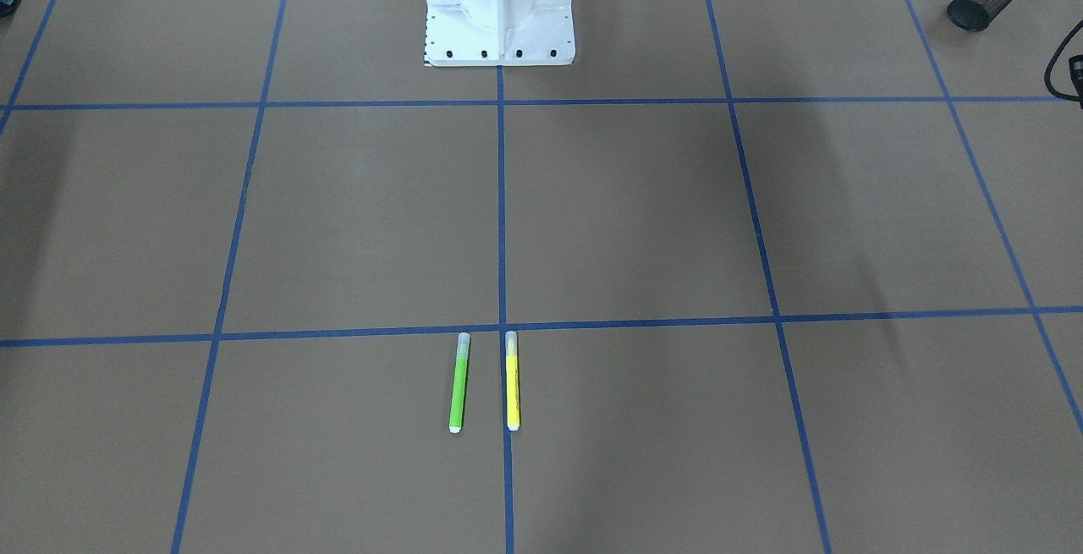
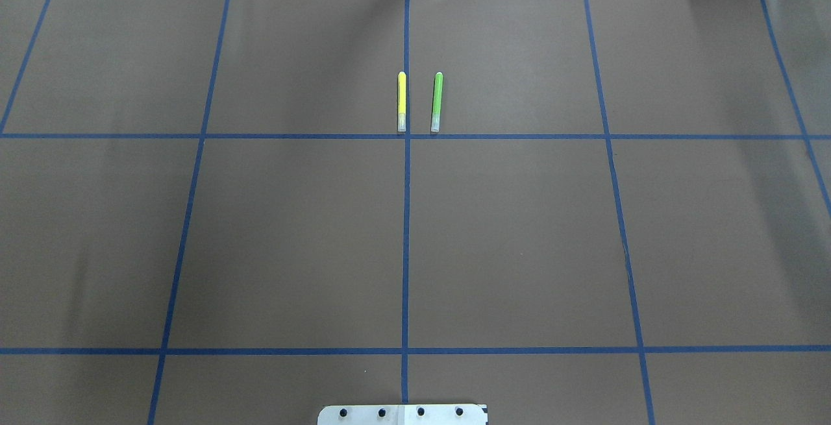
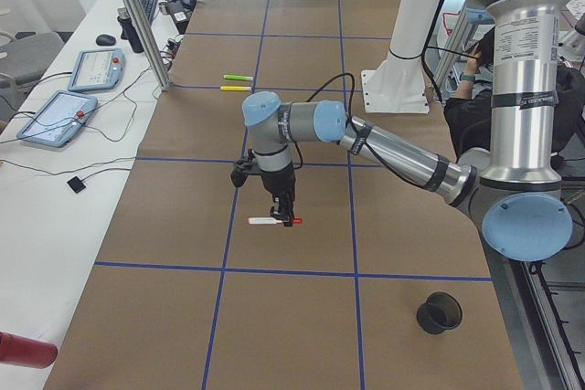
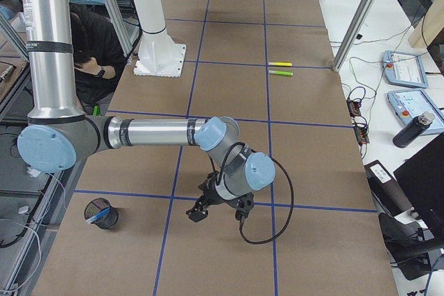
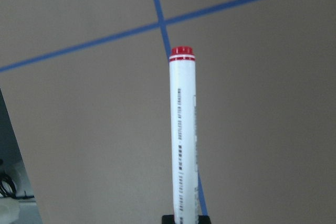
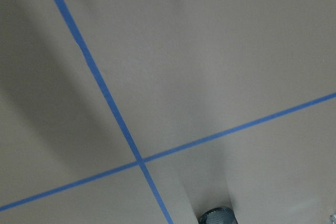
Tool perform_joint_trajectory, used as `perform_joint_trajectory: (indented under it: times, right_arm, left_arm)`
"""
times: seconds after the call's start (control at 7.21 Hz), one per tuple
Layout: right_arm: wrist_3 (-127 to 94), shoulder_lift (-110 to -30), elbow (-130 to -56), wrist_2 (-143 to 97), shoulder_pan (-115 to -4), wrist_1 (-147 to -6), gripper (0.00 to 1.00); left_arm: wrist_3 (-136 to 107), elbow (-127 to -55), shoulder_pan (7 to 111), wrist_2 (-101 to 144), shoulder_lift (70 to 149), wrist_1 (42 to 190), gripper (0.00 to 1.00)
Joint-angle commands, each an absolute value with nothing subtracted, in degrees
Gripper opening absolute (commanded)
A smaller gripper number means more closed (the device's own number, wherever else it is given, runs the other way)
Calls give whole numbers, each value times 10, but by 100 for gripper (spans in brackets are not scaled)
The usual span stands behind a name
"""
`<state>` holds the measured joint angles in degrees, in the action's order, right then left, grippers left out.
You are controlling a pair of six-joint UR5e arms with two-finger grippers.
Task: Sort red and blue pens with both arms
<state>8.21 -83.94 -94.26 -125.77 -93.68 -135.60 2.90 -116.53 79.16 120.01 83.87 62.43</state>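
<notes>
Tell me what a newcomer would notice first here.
The left tool grips a red-capped white pen level over the table, toward the robot's left end. A green marker and a yellow marker lie parallel by the centre line on the far side. The right arm reaches high over the opposite end.

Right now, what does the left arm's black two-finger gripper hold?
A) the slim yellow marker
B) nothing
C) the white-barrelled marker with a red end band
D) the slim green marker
C: in the left wrist view the white-barrelled marker with a red end band juts out from the left gripper, while the green marker and the yellow marker lie side by side on the brown table.
</notes>
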Motion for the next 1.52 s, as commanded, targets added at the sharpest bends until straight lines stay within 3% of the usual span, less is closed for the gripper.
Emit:
perform_joint_trajectory:
  times: [0.0,0.55,1.39]
  right_arm:
    - [52,-826,-945,-1294,-932,-1259,100]
    - [50,-827,-977,-1322,-931,-1237,100]
    - [50,-831,-1001,-1348,-931,-1237,100]
  left_arm:
    - [56,-1156,858,1229,772,589,0]
    - [56,-1132,937,1361,643,486,0]
    - [72,-1068,1145,1369,632,210,0]
